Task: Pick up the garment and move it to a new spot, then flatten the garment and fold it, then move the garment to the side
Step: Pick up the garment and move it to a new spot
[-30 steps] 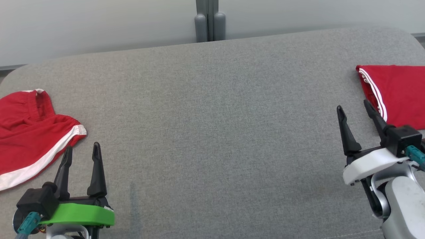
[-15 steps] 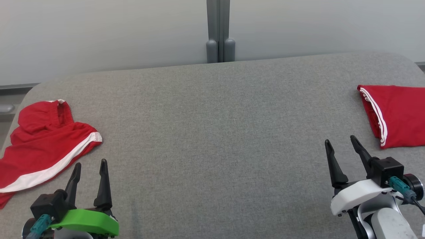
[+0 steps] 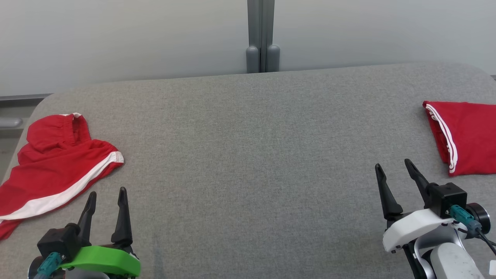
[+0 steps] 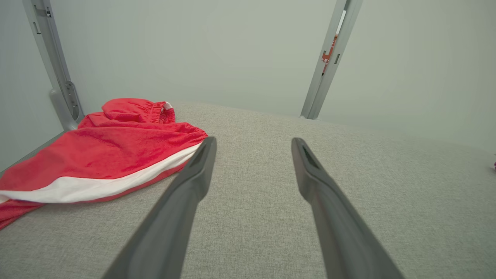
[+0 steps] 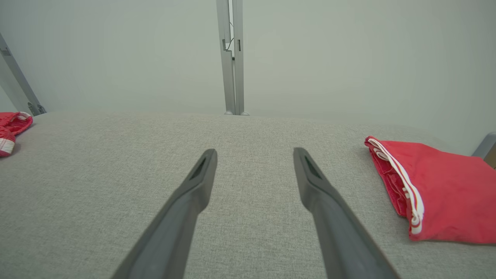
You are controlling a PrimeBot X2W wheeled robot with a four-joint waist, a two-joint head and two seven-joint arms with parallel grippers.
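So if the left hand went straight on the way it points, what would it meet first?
On the left hand, the outer finger would probably pass over the white-trimmed corner of the red garment, though height is unclear. Between the fingers, the grey cushion looks free.

Grey fabric tabletop [image 3: 248,155], pale wall [image 3: 135,38], grey post [image 3: 260,35] behind.

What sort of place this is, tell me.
Probably a robot lab cell: grey fabric-covered table, bare pale panels with a metal post, a crumpled red garment and a folded red garment.
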